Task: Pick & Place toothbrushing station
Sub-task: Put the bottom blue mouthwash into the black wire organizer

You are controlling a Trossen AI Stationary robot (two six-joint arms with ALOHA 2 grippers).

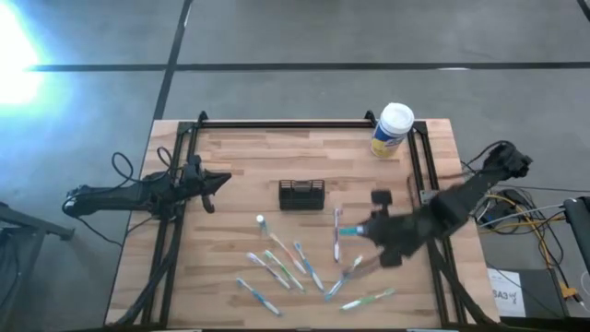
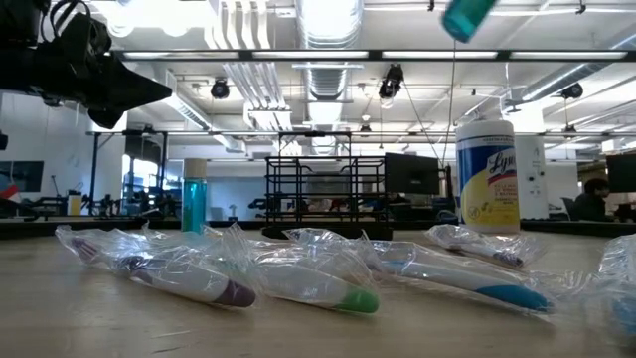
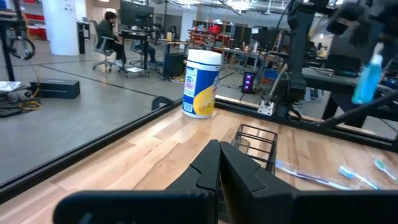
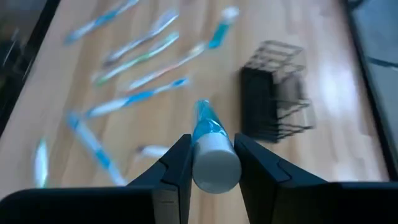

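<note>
While angled tableward, right gripper point(image 4: 211, 163) clasps teal bottle

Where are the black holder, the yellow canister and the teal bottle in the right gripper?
black holder point(image 1: 302, 195), high view, its top rim.
yellow canister point(image 1: 391, 136), high view, its yellow side.
teal bottle, right wrist view, its white end.

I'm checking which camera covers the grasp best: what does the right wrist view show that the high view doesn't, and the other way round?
Only the right wrist view shows the grip up close: the right gripper shut on a teal bottle, white end toward the camera. Only the high view shows the left gripper waiting shut at the table's left, and the yellow canister at the back. Both show the black holder and loose toothbrushes on the wooden table.
</note>
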